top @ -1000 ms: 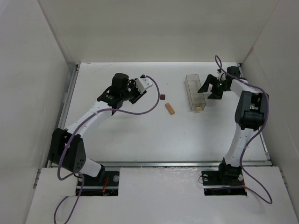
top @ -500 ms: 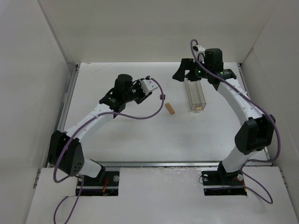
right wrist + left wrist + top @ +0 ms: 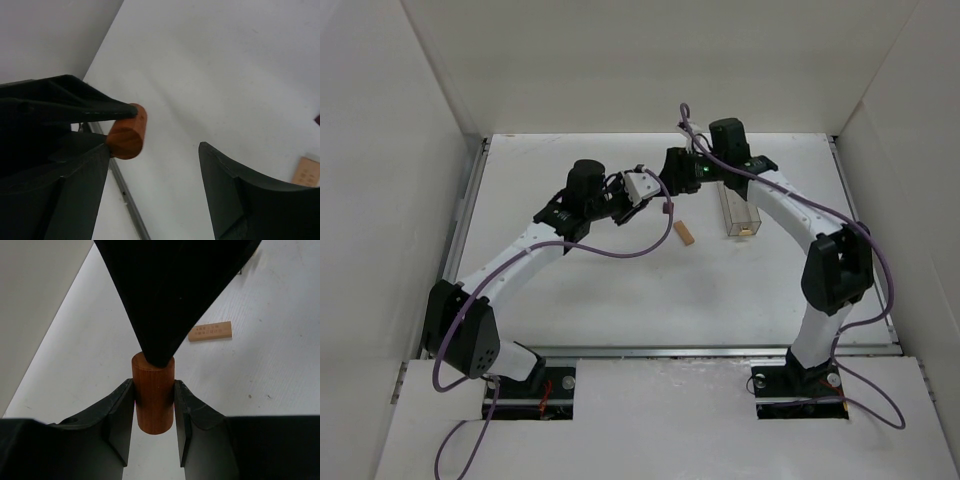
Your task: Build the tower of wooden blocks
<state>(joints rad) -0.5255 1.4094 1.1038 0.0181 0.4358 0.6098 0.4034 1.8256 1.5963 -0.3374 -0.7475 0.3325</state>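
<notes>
My left gripper (image 3: 648, 192) is shut on the orange-brown round piece (image 3: 153, 392), which sits upright between its fingers (image 3: 117, 425) above the table. My right gripper (image 3: 672, 176) is open right beside it. The round piece shows by its left finger in the right wrist view (image 3: 127, 131), and one of its black fingers (image 3: 170, 295) touches the piece's top. The pale tan flat bar (image 3: 686, 233) lies on the table, and also shows in the left wrist view (image 3: 210, 331). The small dark red-brown piece (image 3: 668, 207) lies just beyond the bar.
A clear plastic rectangular box (image 3: 740, 210) stands on the table to the right of the pieces, under the right arm. White walls enclose the table on the left, back and right. A metal rail (image 3: 468, 215) runs along the table's left edge.
The right arm has swung left from the far right side, over the clear box, to the left gripper. The left gripper has shifted slightly right, still holding the round piece.
</notes>
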